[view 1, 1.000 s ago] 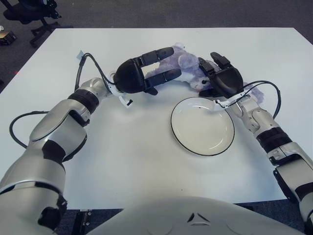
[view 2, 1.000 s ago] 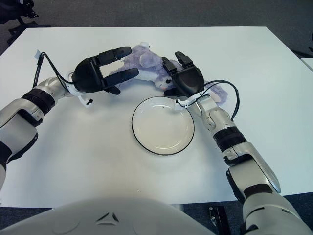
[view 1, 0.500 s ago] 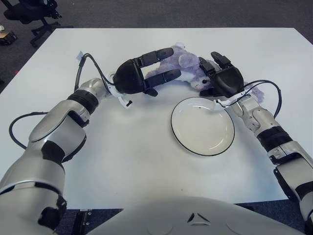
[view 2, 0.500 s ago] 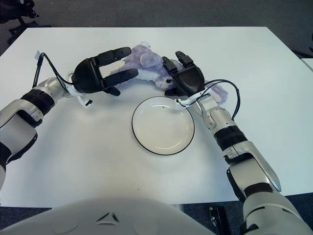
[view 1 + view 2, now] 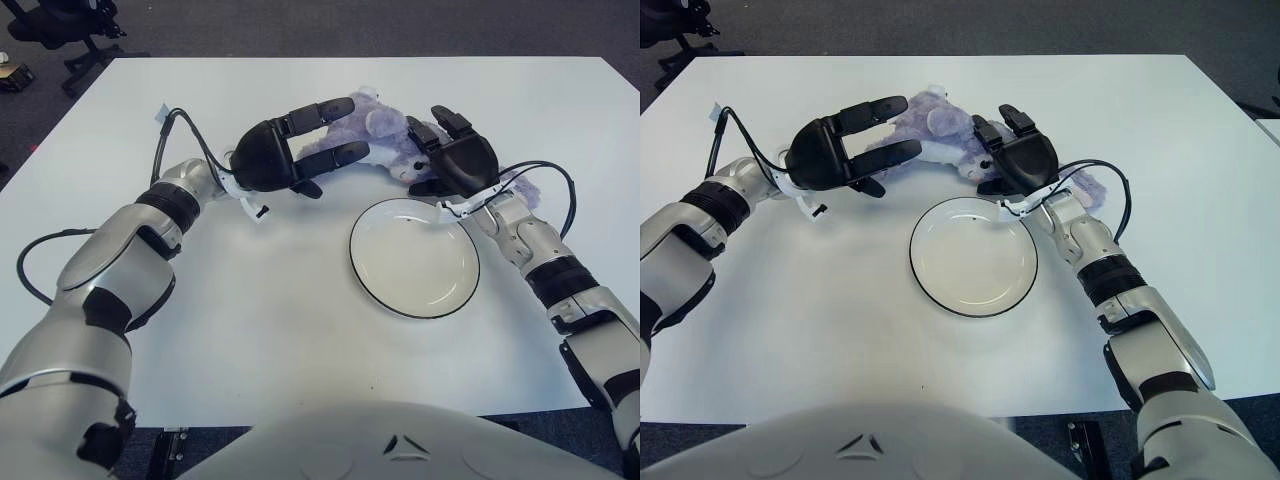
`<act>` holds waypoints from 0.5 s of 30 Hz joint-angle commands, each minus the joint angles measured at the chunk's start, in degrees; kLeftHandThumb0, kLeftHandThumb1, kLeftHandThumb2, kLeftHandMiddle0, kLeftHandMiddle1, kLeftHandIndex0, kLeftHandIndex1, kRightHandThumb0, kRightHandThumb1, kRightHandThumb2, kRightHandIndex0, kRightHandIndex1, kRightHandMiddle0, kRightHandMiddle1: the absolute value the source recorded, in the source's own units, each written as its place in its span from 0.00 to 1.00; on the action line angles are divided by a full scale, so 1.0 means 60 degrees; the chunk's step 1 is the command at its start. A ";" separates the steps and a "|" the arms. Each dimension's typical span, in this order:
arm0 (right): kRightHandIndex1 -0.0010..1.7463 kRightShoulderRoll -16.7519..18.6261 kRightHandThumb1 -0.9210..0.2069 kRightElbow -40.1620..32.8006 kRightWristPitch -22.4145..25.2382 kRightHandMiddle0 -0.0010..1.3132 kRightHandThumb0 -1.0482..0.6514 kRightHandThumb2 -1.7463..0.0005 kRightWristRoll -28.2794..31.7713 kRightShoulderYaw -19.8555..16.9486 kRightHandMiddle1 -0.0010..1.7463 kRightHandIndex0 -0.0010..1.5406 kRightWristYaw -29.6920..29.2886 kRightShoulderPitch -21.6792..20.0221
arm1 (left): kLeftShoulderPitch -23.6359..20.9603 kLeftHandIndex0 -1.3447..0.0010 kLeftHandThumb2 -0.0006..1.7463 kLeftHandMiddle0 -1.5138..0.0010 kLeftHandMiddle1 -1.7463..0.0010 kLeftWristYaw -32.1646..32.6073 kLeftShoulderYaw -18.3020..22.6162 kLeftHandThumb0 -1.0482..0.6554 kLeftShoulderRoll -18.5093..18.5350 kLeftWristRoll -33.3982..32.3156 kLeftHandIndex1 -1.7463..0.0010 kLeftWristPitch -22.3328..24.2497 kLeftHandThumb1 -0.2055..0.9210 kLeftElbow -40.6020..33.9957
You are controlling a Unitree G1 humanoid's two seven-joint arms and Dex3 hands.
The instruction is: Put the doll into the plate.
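Note:
A purple plush doll (image 5: 378, 127) lies on the white table, just beyond the plate's far rim. The white plate (image 5: 352, 250) with a dark rim holds nothing. My left hand (image 5: 350, 135) reaches in from the left, its fingers spread above and below the doll's left end without closing. From the right, my right hand (image 5: 420, 152) covers the doll's other end. Its fingers curl over the top and its thumb sits below the doll's pale muzzle. A bit of purple plush (image 5: 522, 186) shows behind the right wrist.
Black cables loop off the left wrist (image 5: 178, 122) and the right wrist (image 5: 565, 190). The white table (image 5: 250, 330) runs wide to the left and front of the plate. An office chair (image 5: 60, 25) stands on the floor beyond the far left corner.
My right hand has shifted very slightly over the doll. The left hand, the doll and the plate stay where they were.

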 commanded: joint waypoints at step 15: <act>0.68 -0.0048 0.00 0.0165 0.1026 0.35 0.35 0.83 -0.0647 0.0219 0.48 0.16 0.0137 -0.0077 | 0.0113 0.73 0.06 0.70 1.00 0.0020 0.0141 0.26 0.0140 -0.0147 0.99 -0.0084 1.00 -0.0134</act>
